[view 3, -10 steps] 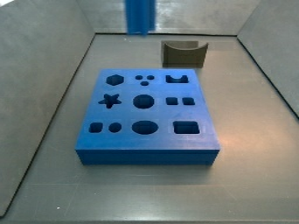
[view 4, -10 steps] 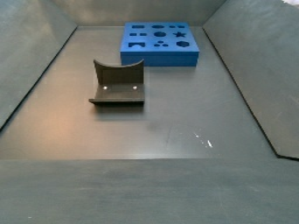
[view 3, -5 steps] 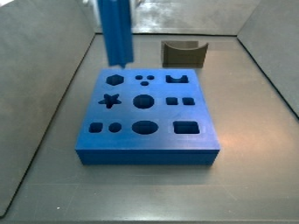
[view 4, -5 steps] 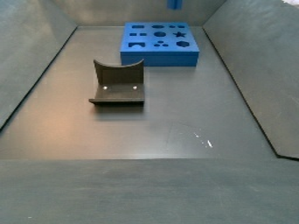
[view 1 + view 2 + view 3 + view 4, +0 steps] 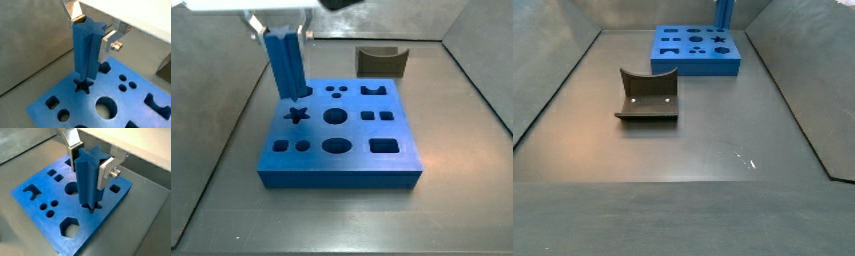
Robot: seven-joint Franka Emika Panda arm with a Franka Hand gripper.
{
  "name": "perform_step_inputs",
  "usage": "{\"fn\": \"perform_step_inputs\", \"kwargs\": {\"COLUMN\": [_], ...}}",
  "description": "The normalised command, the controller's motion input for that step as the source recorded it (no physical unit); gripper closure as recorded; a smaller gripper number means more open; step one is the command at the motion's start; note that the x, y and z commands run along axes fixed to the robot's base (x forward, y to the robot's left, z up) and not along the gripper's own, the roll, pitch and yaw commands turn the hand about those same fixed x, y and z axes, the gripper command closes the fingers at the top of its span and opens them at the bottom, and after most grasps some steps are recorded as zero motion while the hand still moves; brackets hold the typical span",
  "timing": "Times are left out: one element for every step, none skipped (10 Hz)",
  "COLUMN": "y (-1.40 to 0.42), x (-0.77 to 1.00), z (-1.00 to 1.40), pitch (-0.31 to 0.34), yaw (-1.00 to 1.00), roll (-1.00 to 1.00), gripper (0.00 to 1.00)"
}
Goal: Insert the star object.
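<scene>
My gripper [image 5: 281,32] is shut on the star object [image 5: 287,68], a long bright blue ridged peg, and holds it upright over the wide blue block [image 5: 341,140]. In both wrist views the silver fingers [image 5: 108,46] [image 5: 106,170] clamp the peg's top [image 5: 87,47] [image 5: 87,175]. Its lower end hangs just above the star-shaped hole [image 5: 297,114], and in the wrist views it meets that hole's mouth [image 5: 82,86] [image 5: 91,206]. Whether the tip is inside I cannot tell. In a side view the peg [image 5: 723,13] shows at the block's far right edge [image 5: 696,50].
A dark grey-brown curved piece [image 5: 382,60] [image 5: 648,96] stands on the grey floor beyond the block. The block has several other shaped holes [image 5: 335,146]. Slanted grey walls [image 5: 225,110] enclose the floor.
The gripper has come down and to the left with the peg, from above the block's middle to right over the star hole. The gripper itself now shows in the side view.
</scene>
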Motion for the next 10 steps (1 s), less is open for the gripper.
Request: {"fn": "perform_step_inputs", "kwargs": {"y": [-0.08,-0.09,-0.06,-0.03,-0.01,-0.02,-0.05,-0.05,-0.09,-0.11], "x": [0.0,0.0,0.0,0.0,-0.04,0.0,0.07,0.14,0.15,0.16], "z": [-0.67,-0.61,-0.57,-0.51,-0.47,-0.49,-0.55,-0.53,-0.47,-0.47], "pitch": [-0.049,-0.02,-0.011,0.0,0.0,0.0,0.0,0.0,0.0,0.0], "yaw": [-0.11,-0.08,-0.07,-0.04,-0.11,-0.21,-0.18,-0.19,-0.38,-0.56], "roll": [0.0,0.03,0.04,0.07,0.05,0.06,0.07,0.05,0.0,0.0], "gripper": [1.0,1.0,1.0,1.0,1.0,1.0,1.0,1.0,1.0,1.0]}}
